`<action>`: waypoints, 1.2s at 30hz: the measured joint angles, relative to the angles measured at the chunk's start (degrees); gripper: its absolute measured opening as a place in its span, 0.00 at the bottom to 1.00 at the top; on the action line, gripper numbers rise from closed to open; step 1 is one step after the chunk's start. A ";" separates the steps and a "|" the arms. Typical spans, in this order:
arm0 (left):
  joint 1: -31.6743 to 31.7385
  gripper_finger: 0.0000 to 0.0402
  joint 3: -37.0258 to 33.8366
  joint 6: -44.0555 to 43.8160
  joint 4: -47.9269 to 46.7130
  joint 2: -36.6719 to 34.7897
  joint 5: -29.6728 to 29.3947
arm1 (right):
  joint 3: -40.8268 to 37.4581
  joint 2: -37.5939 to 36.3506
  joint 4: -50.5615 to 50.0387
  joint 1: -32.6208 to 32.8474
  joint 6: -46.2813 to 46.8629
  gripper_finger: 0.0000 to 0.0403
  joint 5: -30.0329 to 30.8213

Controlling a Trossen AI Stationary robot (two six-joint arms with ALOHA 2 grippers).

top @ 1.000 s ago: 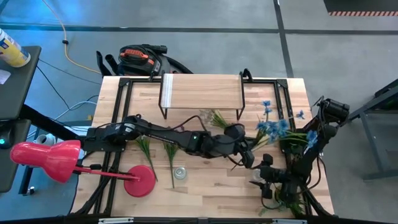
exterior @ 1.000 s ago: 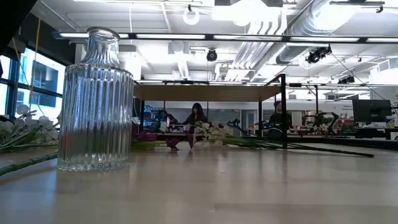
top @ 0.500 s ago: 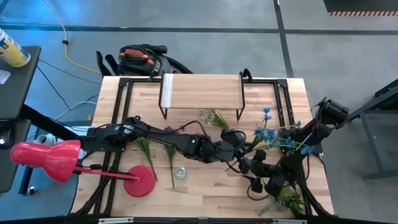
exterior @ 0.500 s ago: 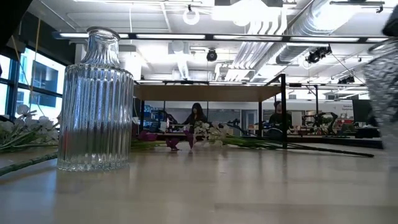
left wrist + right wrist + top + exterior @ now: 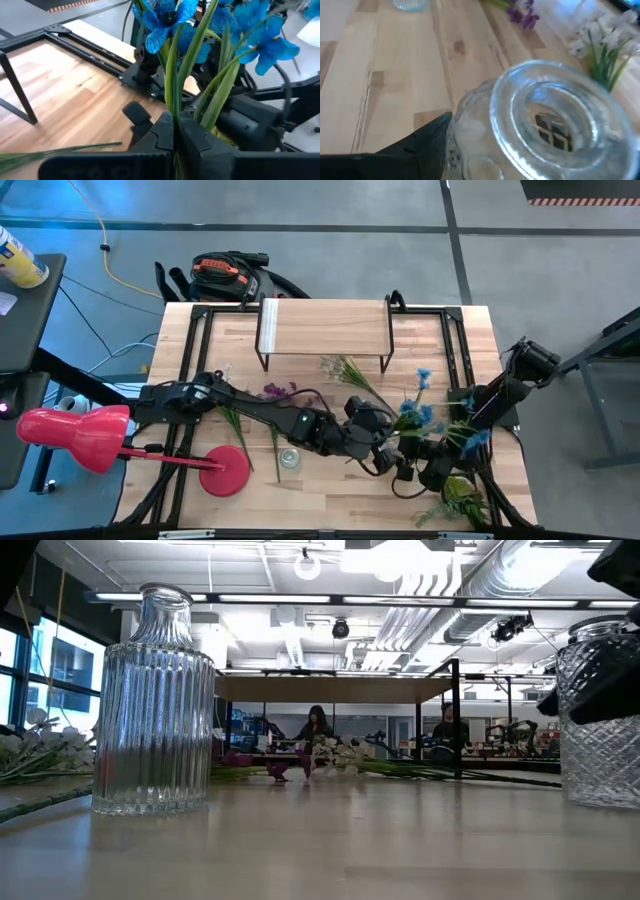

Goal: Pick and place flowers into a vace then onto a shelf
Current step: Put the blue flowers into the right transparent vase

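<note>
Your left pincer [image 5: 175, 131] is clenched on the blue flowers [image 5: 172, 20], stems rising from the jaws. Right pincer [image 5: 428, 470] grips the cut-glass vase [image 5: 555, 125], mouth seemingly upward, just beside the blooms. Stem ends must turn down toward it. Shelf [image 5: 325, 327] lies well apart.

Ribbed clear glass vase [image 5: 152, 705], matt butcher-block wood tabletop [image 5: 330, 485], light-wood shelf [image 5: 325, 328]

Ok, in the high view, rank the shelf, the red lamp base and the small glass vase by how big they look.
1. shelf, clearly largest.
2. red lamp base.
3. small glass vase, smallest, seen from above as a small ring.
</note>
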 joint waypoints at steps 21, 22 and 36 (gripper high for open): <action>-0.35 0.12 0.00 -0.48 -4.25 -2.67 -3.47 | 0.02 9.44 29.96 -7.54 -18.19 0.71 1.63; -0.36 0.12 0.00 -0.50 -4.11 -2.67 -3.51 | 0.02 9.44 30.93 -7.80 -19.21 0.71 1.48; -0.25 0.13 0.00 -0.24 -4.83 -2.67 -3.38 | 0.09 9.44 26.43 -6.40 -16.92 0.71 -0.84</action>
